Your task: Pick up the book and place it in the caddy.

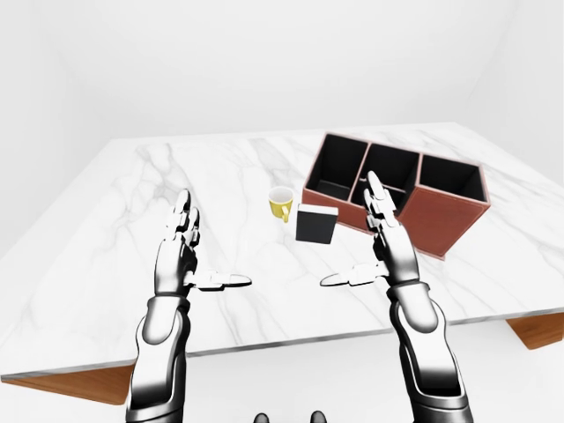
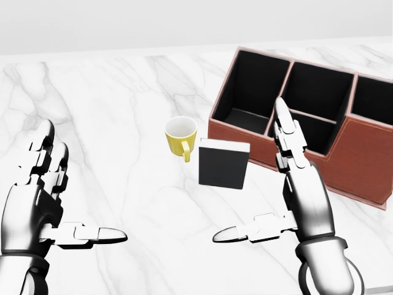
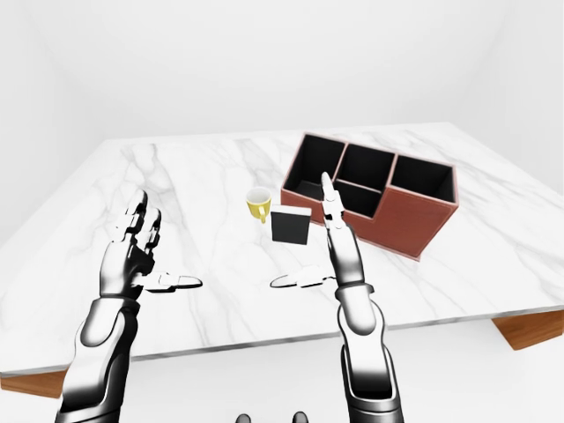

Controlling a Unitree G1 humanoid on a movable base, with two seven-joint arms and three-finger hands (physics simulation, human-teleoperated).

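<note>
Marble, white with grey veins, makes up the table that carries everything. On it, the brown caddy with dark compartments sits at about two o'clock in the head view. The black book stands near the middle of that view, apparently upright and unsupported, just at five o'clock of the caddy's nearest corner; whether they touch I cannot tell. A yellow cup stands close at ten o'clock of the book. Both hands hover with fingers spread and thumbs pointing inward, holding nothing: the right hand at four o'clock of the book, the left hand well apart at eight o'clock. The main risk is a toppled book, since a finger brushing its face before both sides are pinched would likely knock it flat. A sweep from the left could also clip the cup, and lifting too low might catch the caddy's wall.
</note>
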